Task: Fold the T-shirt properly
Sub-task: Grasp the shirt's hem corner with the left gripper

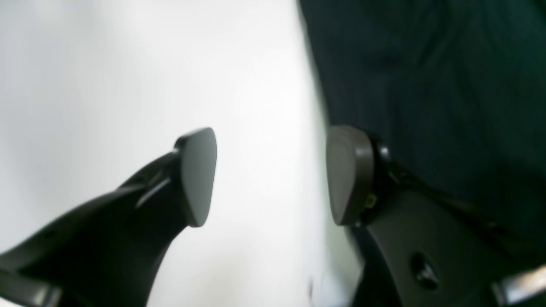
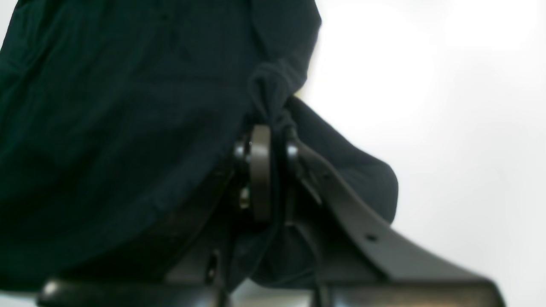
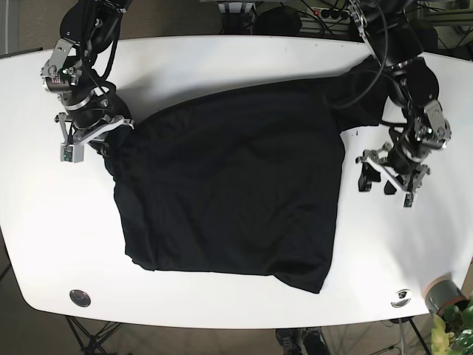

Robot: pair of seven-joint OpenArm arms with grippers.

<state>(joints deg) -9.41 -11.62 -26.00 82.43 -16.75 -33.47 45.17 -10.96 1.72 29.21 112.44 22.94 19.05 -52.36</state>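
In the base view, the right gripper (image 3: 107,133) sits at the left edge of the black T-shirt (image 3: 236,185), clamped on a bunched fold of its fabric, as the right wrist view confirms (image 2: 273,140). The T-shirt lies spread across the middle of the white bench (image 3: 222,66). To its right, the left gripper (image 3: 384,177) moves over bare bench beside the shirt's edge, jaws apart and empty (image 1: 273,175).
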